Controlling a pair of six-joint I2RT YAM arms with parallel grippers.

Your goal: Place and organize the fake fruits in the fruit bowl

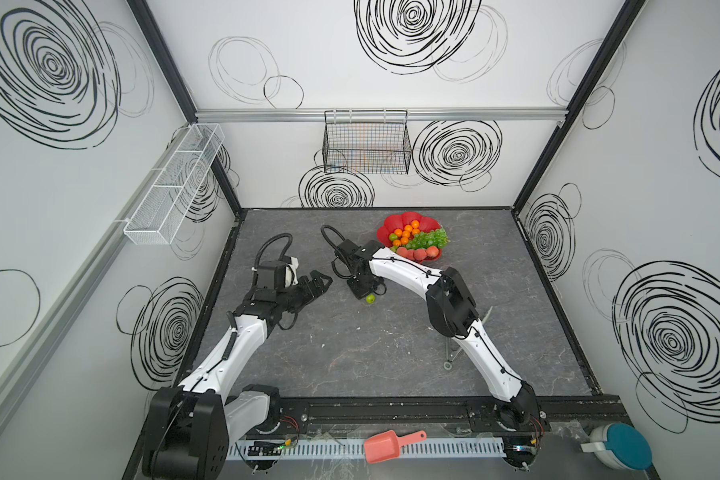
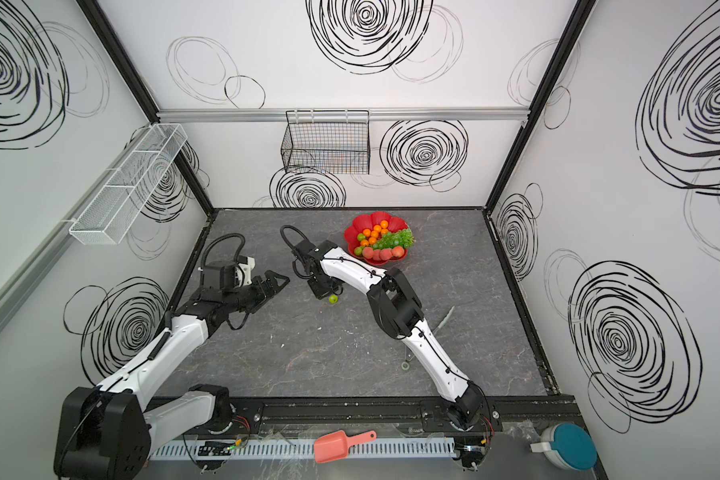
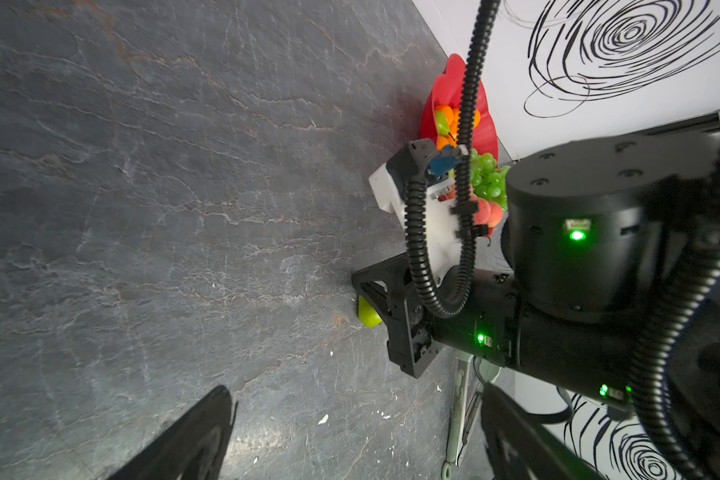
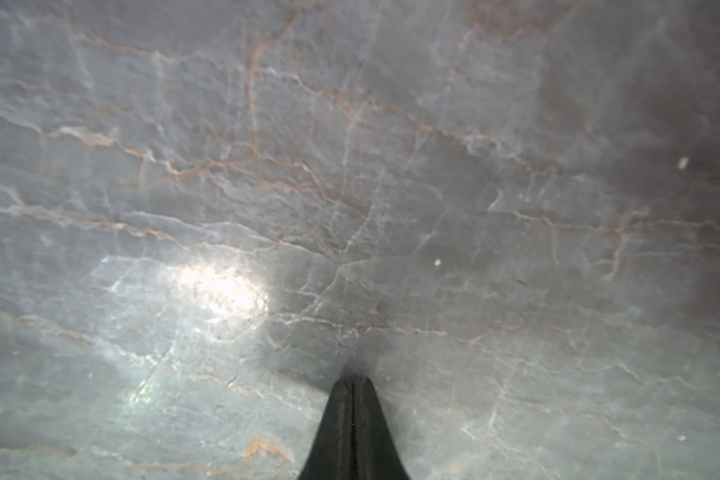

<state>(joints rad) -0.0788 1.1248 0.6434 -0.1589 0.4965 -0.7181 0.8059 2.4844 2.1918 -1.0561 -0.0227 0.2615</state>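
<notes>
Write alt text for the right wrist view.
The right gripper, shut on nothing, points down at the grey veined table. A bright glare patch lies on the table near its tip.

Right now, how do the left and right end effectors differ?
The left end effector is open; the right end effector is shut. The left points sideways across the tabletop; the right points down at it, beside a loose green pear. Shared: neither holds a fruit.
</notes>
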